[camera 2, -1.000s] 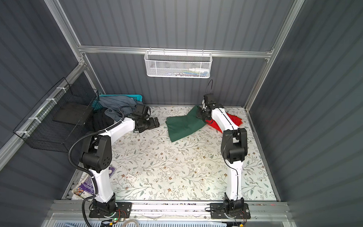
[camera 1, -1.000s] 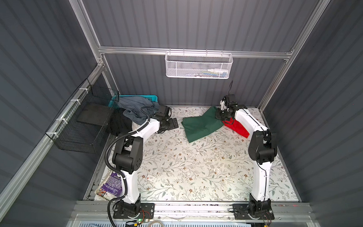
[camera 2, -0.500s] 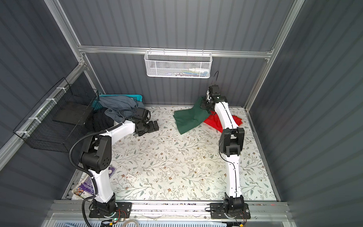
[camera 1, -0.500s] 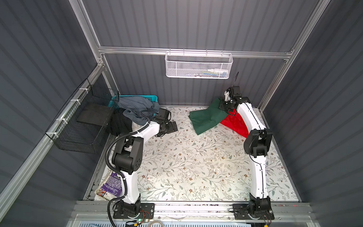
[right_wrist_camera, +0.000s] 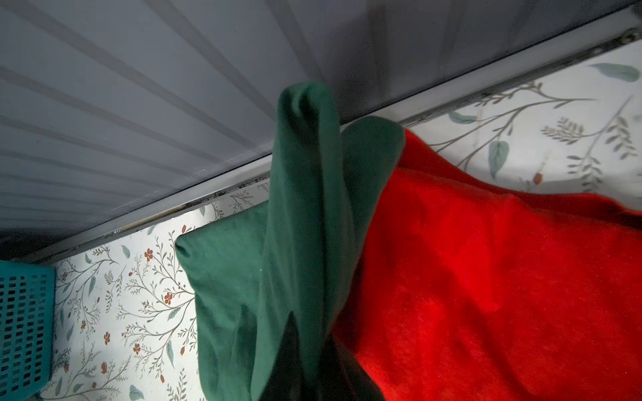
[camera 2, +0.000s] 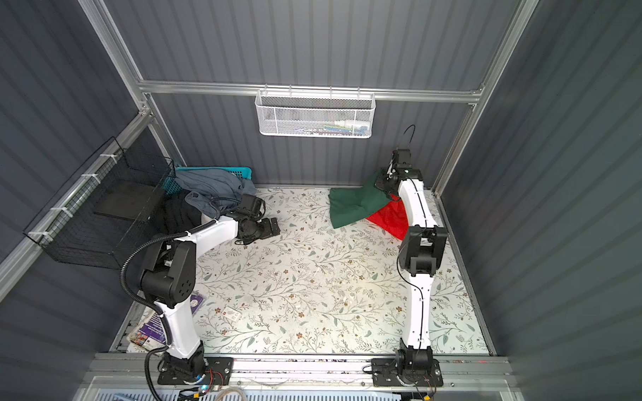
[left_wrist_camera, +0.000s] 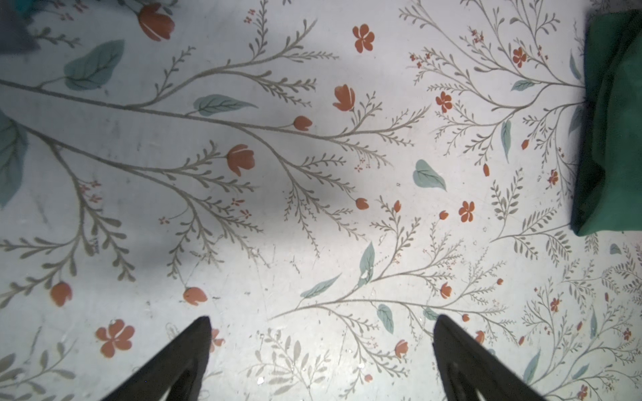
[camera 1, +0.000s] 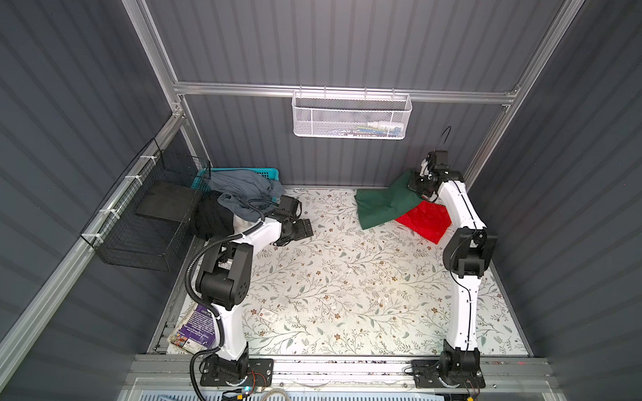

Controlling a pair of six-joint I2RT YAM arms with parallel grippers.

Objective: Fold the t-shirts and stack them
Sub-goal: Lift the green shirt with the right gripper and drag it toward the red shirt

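The flowered desk (camera 1: 346,283) carries both shirts at its far right corner. The folded green t-shirt (camera 1: 381,207) lies there with one corner lifted off the desk, partly overlapping the red t-shirt (camera 1: 427,221), which lies flat beneath it. The right fingers (camera 1: 415,182) are pinched tight on that lifted green corner. The left fingers (left_wrist_camera: 194,347) stand spread wide over bare desk, holding nothing, apart from the green t-shirt.

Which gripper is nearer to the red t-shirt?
Right. The right gripper, shut on the green t-shirt, is near the red t-shirt; the left gripper hangs open far beyond the green one.
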